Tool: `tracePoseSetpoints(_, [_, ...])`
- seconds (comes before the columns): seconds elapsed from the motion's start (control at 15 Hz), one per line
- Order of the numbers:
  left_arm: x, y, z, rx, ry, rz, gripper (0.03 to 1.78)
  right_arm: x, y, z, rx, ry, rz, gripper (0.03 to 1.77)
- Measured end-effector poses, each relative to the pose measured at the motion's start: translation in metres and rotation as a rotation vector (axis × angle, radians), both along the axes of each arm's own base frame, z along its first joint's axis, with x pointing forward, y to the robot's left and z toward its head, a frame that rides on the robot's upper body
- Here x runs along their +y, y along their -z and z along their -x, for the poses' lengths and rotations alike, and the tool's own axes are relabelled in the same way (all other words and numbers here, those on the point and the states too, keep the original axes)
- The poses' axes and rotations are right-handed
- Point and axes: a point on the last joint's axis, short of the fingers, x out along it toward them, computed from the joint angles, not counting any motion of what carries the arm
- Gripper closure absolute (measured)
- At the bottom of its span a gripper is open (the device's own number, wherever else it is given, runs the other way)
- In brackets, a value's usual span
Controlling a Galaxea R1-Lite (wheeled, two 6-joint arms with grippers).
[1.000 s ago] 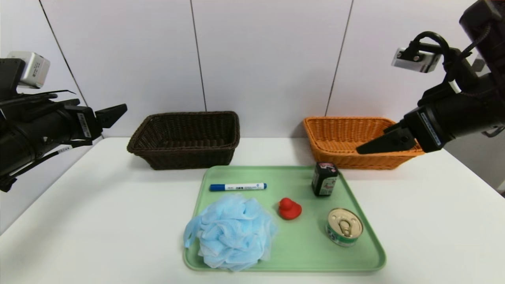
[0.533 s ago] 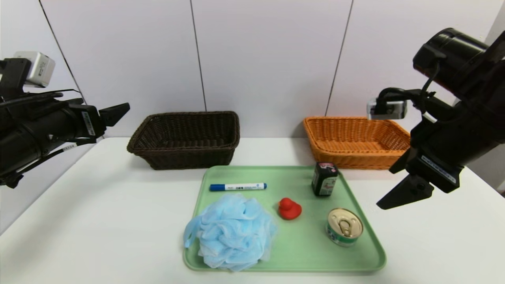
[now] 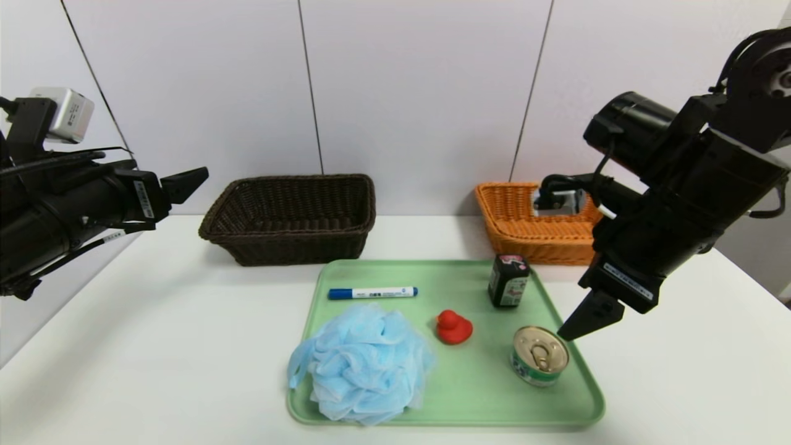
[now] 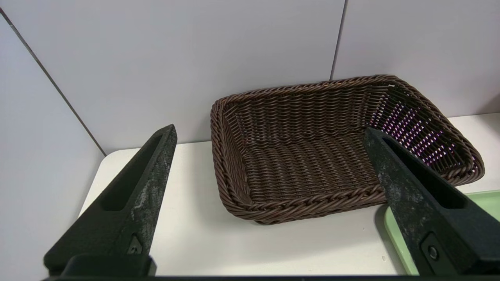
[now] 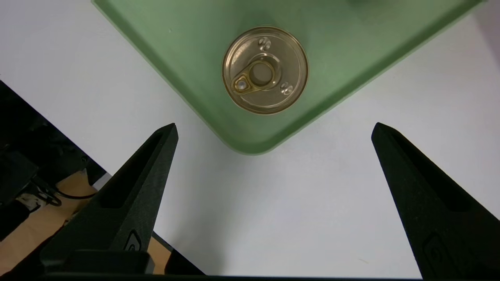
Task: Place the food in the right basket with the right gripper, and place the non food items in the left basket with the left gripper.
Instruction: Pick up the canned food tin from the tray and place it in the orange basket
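Right gripper: the black two-fingered right gripper (image 5: 274, 125) stands wide with nothing between its fingers, above the white table (image 3: 680, 371) at the right edge of the tray.
Left gripper: the black two-fingered left gripper (image 4: 270, 128) is also wide and holds nothing; it hovers over the table's left side, short of the dark brown woven wicker basket (image 3: 287, 247).
Round tin: the short round tin with gold pull-ring lid and green-white label (image 3: 539, 355) stands upright, lid up, in the near right part of the green rectangular tray (image 3: 488, 395). Its ring tab lies along the lid, roughly front to back in the head view.
Black box: the small black boxy container with pink-white label (image 3: 508, 281) stands upright, long axis vertical, near the tray's far right corner.
Marker: the white marker with blue cap (image 3: 373, 293) lies flat, long axis left to right, cap to the left.
Duck: the small red rubber duck (image 3: 453, 327) sits mid-tray, beak to the left.
Pouf: the fluffy light-blue mesh bath pouf (image 3: 368, 364) fills the near left part, loop to the left.
Orange basket: the orange-tan woven wicker basket (image 3: 525, 247) stands behind the tray, partly hidden by the right arm.
Changed: the right gripper has moved inward toward the tin; the tray's items have stayed put.
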Motion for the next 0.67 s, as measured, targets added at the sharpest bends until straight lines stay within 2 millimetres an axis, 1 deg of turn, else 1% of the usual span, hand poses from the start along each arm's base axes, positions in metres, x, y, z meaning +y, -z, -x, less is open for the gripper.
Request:
tracePoseSetpoints(0.27, [0.000, 0.001, 0.000, 0.005, 0.000, 0.000, 0.12, 0.010, 0.022, -0.009, -0.016, -0.018, -0.007, 0.09])
tracePoseSetpoints(0.47, [0.000, 0.004, 0.001, 0.015, -0.001, 0.000, 0.12, 0.018, 0.033, -0.005, 0.012, -0.038, 0.003, 0.09])
tracePoseSetpoints(0.67, [0.000, 0.009, 0.002, 0.030, -0.003, 0.000, 0.12, 0.022, 0.046, -0.006, 0.006, -0.044, 0.008, 0.09])
